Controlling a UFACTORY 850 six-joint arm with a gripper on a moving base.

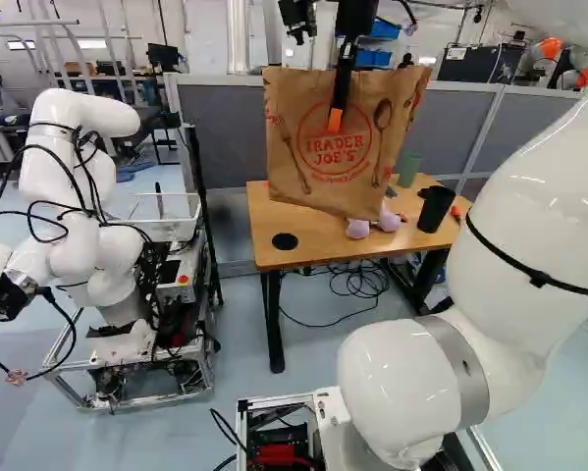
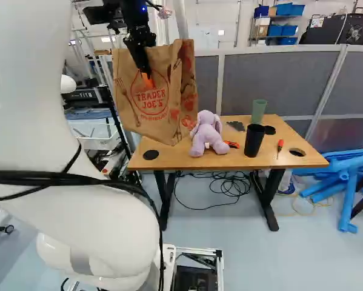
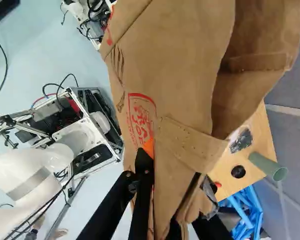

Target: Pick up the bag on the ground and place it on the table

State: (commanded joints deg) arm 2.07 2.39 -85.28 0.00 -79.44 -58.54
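Observation:
High up ahead of the arm, my gripper (image 1: 336, 110) pinches the wall of the brown paper bag (image 1: 313, 162), one orange-tipped finger across its printed face. The bag hangs tilted off the floor, overlapping the left part of the wooden table (image 2: 296, 162) in the right base view; whether its lower corner touches the tabletop I cannot tell. In the wrist view the bag (image 3: 185, 75) spreads ahead of the gripper (image 3: 165, 172), with its open mouth folded to one side. The other finger is largely hidden by the paper.
On the table are a purple plush toy (image 2: 208, 134), a black cup (image 2: 253, 140), a green cup (image 2: 258, 111) and a red screwdriver (image 2: 280, 146). Another robot (image 1: 87, 216) stands left of the table. Grey partitions (image 2: 278, 79) run behind; blue tubes (image 2: 345, 176) lie to the right.

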